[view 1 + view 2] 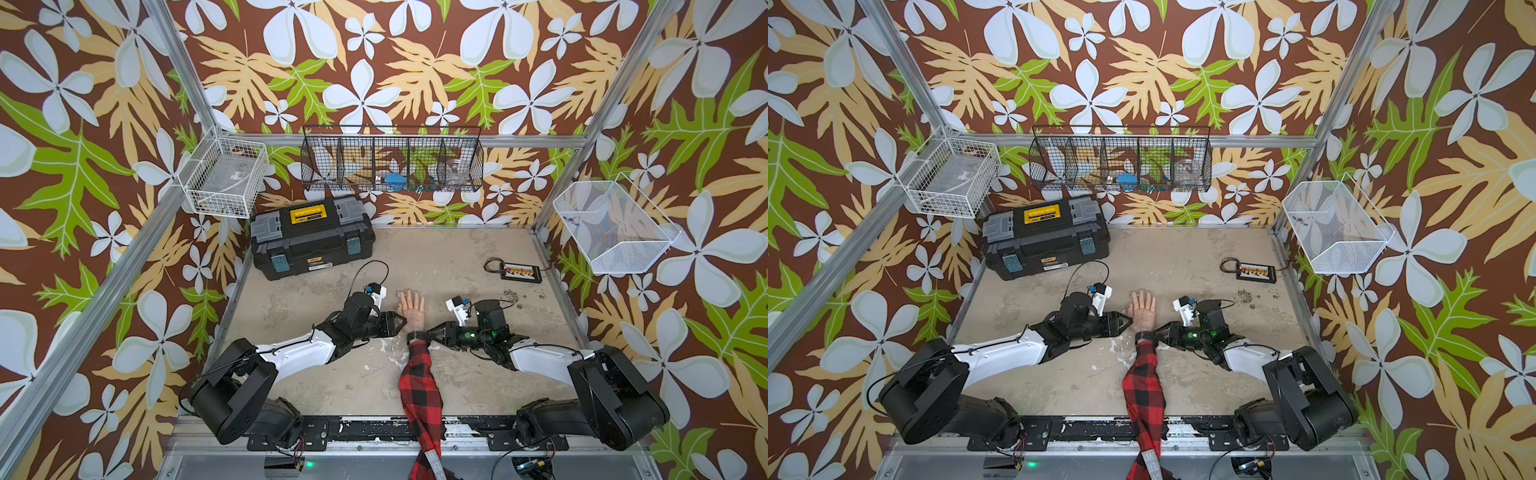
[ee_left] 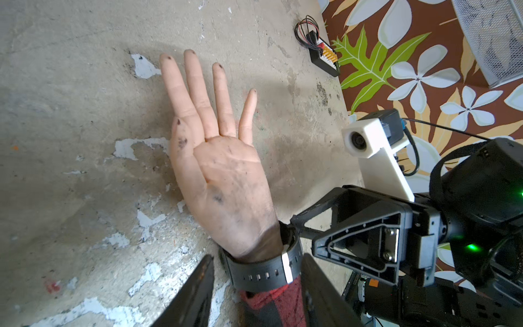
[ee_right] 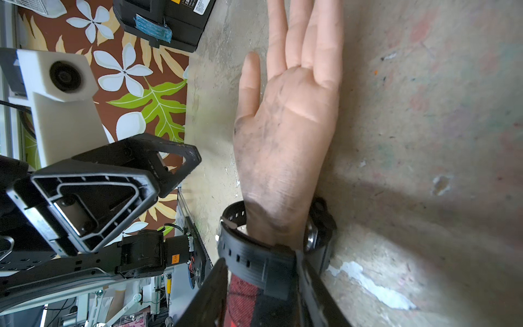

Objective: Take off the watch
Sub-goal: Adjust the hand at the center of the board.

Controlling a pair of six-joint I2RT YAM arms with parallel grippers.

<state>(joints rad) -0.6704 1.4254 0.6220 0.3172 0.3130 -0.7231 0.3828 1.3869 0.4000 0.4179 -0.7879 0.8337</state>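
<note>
watch (image 2: 263, 271): you've got it buckled round the wrist of the mannequin hand (image 1: 411, 309), between the palm and the red-black plaid sleeve (image 1: 417, 386). The strap and silver buckle face up; the case sits low, against the surface (image 1: 457, 257).
mannequin hand: palm up, lying flat on the surface, fingers pointing away from the arm bases, dark smudges on the skin.
left tool (image 1: 402, 322): your fingers are spread and holding nothing. The tip is just beside the thumb-side heel of the hand, near the watch but not touching it.
right tool (image 1: 428, 333): you're at the watch from the opposite side. Fingers partly spread, one on each side of the strap, one finger (image 3: 304, 269) touching it next to the case. Can't tell whether it's actually pinching.
rest: toolbox (image 1: 311, 237) at the far left of the surface, well apart from both tools.
</note>
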